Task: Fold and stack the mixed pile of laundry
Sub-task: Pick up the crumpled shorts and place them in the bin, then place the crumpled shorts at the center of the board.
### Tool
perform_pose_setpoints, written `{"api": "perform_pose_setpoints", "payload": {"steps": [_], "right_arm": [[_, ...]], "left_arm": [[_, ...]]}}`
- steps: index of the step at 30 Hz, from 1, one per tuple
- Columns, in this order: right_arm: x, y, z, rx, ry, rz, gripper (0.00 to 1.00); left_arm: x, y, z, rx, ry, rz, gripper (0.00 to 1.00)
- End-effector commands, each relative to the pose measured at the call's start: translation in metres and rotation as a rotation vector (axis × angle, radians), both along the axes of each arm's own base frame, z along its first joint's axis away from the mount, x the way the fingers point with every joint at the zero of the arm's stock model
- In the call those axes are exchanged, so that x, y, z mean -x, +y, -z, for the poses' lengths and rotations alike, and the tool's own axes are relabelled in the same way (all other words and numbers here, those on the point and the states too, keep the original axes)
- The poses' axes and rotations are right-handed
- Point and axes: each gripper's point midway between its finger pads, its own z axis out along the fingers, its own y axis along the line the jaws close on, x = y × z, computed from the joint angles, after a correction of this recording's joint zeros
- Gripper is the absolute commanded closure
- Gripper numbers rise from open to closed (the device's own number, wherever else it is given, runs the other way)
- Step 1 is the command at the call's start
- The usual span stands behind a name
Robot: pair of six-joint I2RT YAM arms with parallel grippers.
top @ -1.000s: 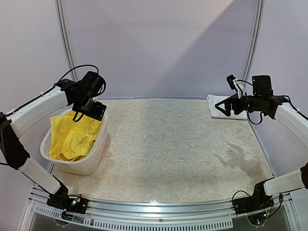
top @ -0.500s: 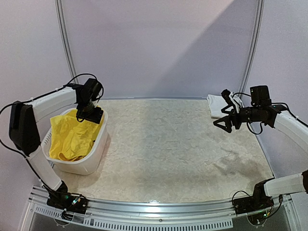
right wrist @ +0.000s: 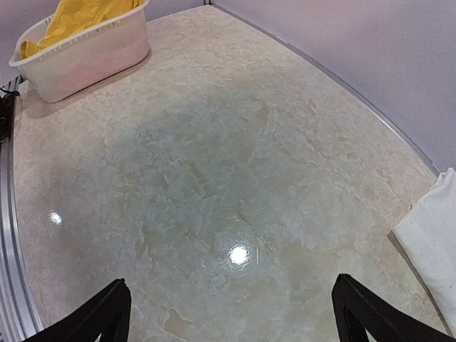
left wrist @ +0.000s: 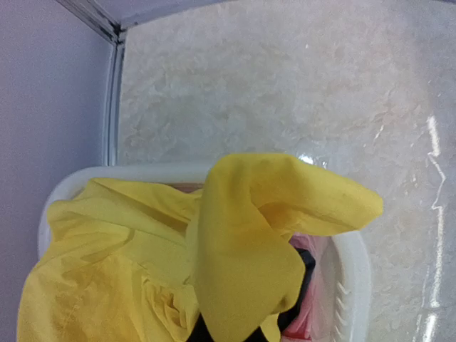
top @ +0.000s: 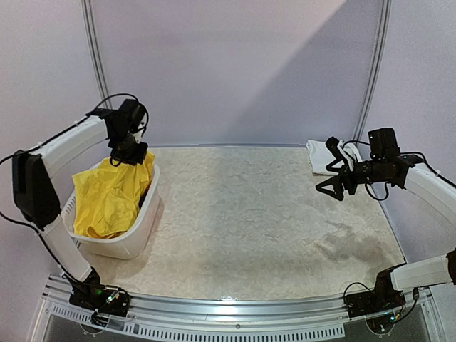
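The mixed laundry pile fills a white basket point(top: 117, 244) at the table's left. On top lie the bright yellow shorts point(top: 110, 199). My left gripper point(top: 132, 154) is shut on a peak of them above the basket's far rim, drawing the cloth up into a taut fold. In the left wrist view the yellow fold point(left wrist: 242, 249) hides the fingers, and a pink piece point(left wrist: 311, 306) and a dark strip point(left wrist: 303, 262) show beneath it. A folded white T-shirt point(top: 322, 158) lies at the back right. My right gripper point(top: 335, 179) hangs open just in front of it, holding nothing.
The basket point(right wrist: 85, 53) stands against the left wall frame, its slotted side point(left wrist: 353, 292) facing the table's middle. Marbled tabletop point(top: 249, 214) stretches between basket and white T-shirt point(right wrist: 434, 242). The flat wall closes the back.
My left gripper has shut on the yellow shorts and risen, pulling them up from the basket. The right gripper has come down and left, away from the white T-shirt, still open.
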Motion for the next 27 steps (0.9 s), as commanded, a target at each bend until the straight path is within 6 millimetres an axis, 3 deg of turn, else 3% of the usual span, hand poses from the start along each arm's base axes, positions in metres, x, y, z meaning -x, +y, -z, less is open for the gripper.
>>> {"api": "perform_pose_setpoints", "payload": {"steps": [1, 7, 10, 14, 18, 20, 23, 27], "right_arm": [[0.003, 0.004, 0.000, -0.001, 0.012, -0.030, 0.01], [0.002, 0.005, 0.003, -0.001, 0.028, -0.039, 0.01], [0.001, 0.005, 0.005, 0.003, 0.034, -0.039, 0.01], [0.000, 0.004, 0.005, 0.005, 0.034, -0.029, 0.01], [-0.007, -0.001, 0.006, 0.026, 0.020, 0.008, 0.01], [-0.015, -0.008, 0.005, 0.040, 0.015, 0.061, 0.01], [-0.031, -0.033, -0.001, 0.044, 0.020, 0.182, 0.01], [-0.043, -0.083, -0.025, -0.027, 0.012, 0.346, 0.01]], "left_arm": [[0.008, -0.017, -0.140, 0.103, -0.330, 0.071, 1.00], [0.047, -0.089, -0.284, 0.407, -0.674, 0.339, 1.00], [0.063, -0.128, -0.329, 0.467, -0.739, 0.479, 1.00], [0.080, -0.193, -0.364, 0.554, -0.777, 0.660, 1.00], [0.100, -0.255, -0.383, 0.590, -0.821, 0.818, 1.00], [0.104, -0.283, -0.377, 0.612, -0.812, 0.867, 1.00], [0.104, -0.319, -0.354, 0.607, -0.771, 0.931, 1.00], [0.106, -0.365, -0.304, 0.623, -0.645, 1.003, 1.00]]}}
